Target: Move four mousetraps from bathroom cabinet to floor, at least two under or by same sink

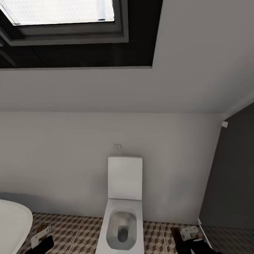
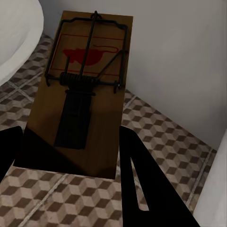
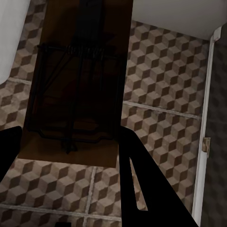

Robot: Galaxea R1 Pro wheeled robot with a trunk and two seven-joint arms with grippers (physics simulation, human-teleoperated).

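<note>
**Kid:** What do you have in your hands?

**Me:** A mousetrap in each one. My left gripper squeezes the near end of one mousetrap. You can see the red mouse mark and the dark wire on top. My right gripper squeezes another mousetrap, the dark one with its wire frame.

**Kid:** So your fingers are closed?

**Me:** Yes. On both hands the board sits right between my black fingers, so I think they pinch it from the sides. I hold the left one so the wire part stays away from my fingers.

**Kid:** Why are they up in the air?

**Me:** I am carrying them. They hang over the bathroom floor, the tiles with little brown cubes, and do not touch it yet.

**Kid:** Where are you?

**Me:** My head looks at a white toilet against the wall. A round white bathtub edge is on my left. My two hands poke up low in that view, one on each side of the toilet.

**Kid:** Is the sink there?

**Me:** I can't see the sink or the cabinet from here. I think I must turn and find the sink, because two traps belong beside it.

**Kid:** And the other two traps?

**Me:** I can't tell where they are.
</note>
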